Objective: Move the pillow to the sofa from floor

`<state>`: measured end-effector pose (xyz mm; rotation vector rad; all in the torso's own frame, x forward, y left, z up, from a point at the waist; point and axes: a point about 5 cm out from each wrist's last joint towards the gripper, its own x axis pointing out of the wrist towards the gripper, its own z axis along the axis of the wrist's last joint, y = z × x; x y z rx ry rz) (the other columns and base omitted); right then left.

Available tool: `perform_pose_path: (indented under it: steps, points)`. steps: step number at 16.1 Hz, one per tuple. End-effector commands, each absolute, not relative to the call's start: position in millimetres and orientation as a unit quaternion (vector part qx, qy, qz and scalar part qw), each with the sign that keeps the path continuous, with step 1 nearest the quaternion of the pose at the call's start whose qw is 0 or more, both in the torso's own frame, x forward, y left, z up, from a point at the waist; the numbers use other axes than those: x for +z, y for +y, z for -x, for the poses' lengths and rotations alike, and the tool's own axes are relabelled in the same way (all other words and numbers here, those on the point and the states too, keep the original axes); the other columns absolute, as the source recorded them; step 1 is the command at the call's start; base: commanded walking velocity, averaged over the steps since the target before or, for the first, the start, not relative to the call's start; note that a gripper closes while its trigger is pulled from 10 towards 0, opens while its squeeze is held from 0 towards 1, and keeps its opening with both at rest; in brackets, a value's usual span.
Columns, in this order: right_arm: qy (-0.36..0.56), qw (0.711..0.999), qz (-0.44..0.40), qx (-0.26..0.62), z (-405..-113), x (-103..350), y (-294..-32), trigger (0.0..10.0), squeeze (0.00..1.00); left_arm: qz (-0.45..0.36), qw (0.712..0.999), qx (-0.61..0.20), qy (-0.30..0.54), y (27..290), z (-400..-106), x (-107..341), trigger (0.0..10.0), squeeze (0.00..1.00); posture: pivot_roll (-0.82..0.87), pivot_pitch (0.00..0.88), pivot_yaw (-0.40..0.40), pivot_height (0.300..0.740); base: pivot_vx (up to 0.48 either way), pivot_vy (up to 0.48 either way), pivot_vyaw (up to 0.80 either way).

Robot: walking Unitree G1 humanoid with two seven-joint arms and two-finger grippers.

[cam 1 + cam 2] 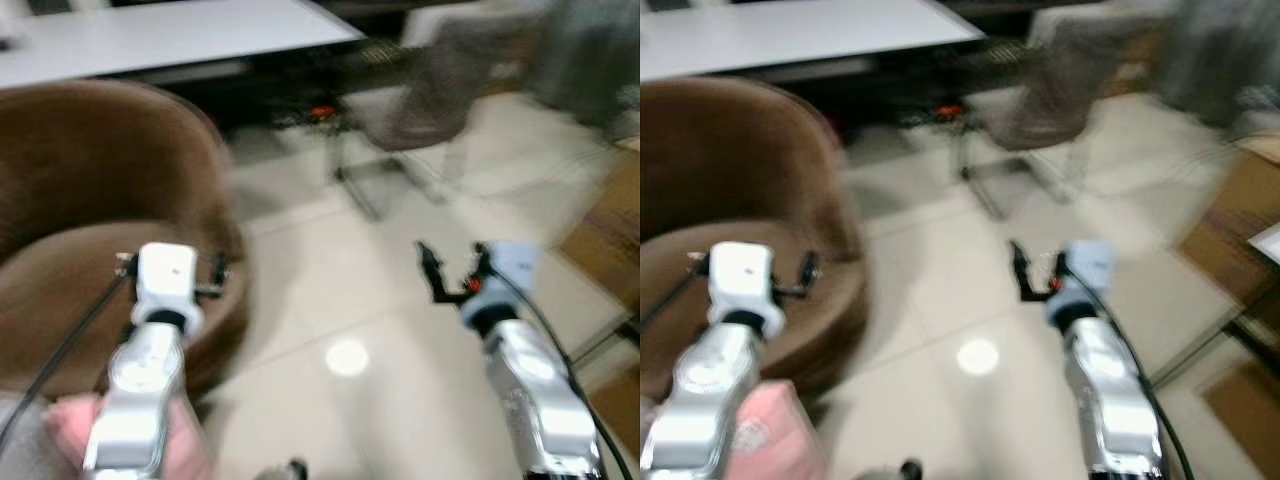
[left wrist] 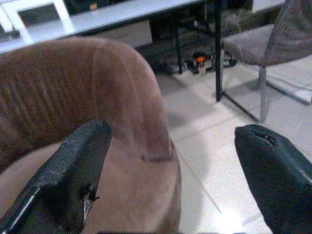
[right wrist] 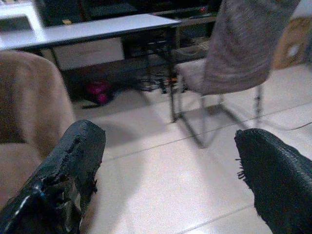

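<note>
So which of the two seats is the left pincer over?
The brown sofa chair, under the left pincer; the grey metal-legged chair stands farther off.

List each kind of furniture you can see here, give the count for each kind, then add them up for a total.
Brown armchair: 1
Grey chair with metal legs: 1
White-topped table: 1
Total: 3 pieces of furniture.

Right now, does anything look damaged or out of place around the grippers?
The right gripper's finger pads look frayed and torn at the edges, and the left gripper's pads are chipped too. Both are open and hold nothing. A pink thing, perhaps the pillow, lies low beside the brown sofa; blur prevents certainty.
</note>
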<state>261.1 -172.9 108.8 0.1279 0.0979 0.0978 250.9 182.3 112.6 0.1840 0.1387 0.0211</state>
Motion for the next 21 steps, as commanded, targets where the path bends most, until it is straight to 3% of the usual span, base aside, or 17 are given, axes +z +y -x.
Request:
perform_pose_path:
  steps: [1, 8, 9, 10, 18, 19, 21]
  points:
    - [0.033, 0.996, -0.068, 0.056, -260, 115, -172, 10.0, 1.0, -0.094, 0.994, 0.002, 0.059, 180, -253, 118, 10.0, 1.0, -0.01, 0.0, -0.006, 0.74, 0.0, 0.0, 0.8]
    - [0.048, 0.998, -0.031, 0.007, -251, 109, -184, 10.0, 1.0, -0.081, 0.995, -0.029, 0.046, 171, -259, 122, 10.0, 1.0, -0.04, 0.0, 0.017, 0.74, 0.0, 0.0, 0.8]
    - [0.049, 0.998, -0.037, 0.005, -252, 108, -185, 10.0, 1.0, -0.086, 0.995, -0.035, 0.046, 169, -257, 121, 10.0, 0.91, -0.03, 0.0, 0.01, 0.74, 0.0, 0.0, 0.8]
    - [0.051, 0.998, -0.033, 0.009, -252, 107, -184, 10.0, 1.0, -0.085, 0.995, -0.031, 0.045, 169, -255, 121, 10.0, 0.0, -0.03, 0.0, 0.007, 0.74, 0.0, 0.0, 0.8]
    - [0.058, 0.998, 0.01, -0.024, -257, 105, -187, 10.0, 1.0, -0.093, 0.995, -0.013, 0.032, 173, -255, 123, 10.0, 0.0, -0.02, 0.0, -0.001, 0.74, 0.0, 0.0, 0.8]
    - [0.019, 0.997, 0.058, -0.047, -259, 111, -190, 10.0, 1.0, -0.092, 0.995, -0.018, 0.037, 172, -255, 121, 10.0, 0.0, -0.02, 0.0, -0.004, 0.74, 0.0, 0.0, 0.0]
    - [0.061, 0.996, 0.043, -0.041, -261, 105, -187, 10.0, 1.0, -0.086, 0.995, -0.016, 0.038, 173, -255, 120, 10.0, 0.0, -0.02, 0.0, -0.003, 0.74, 0.0, 0.0, 0.0]
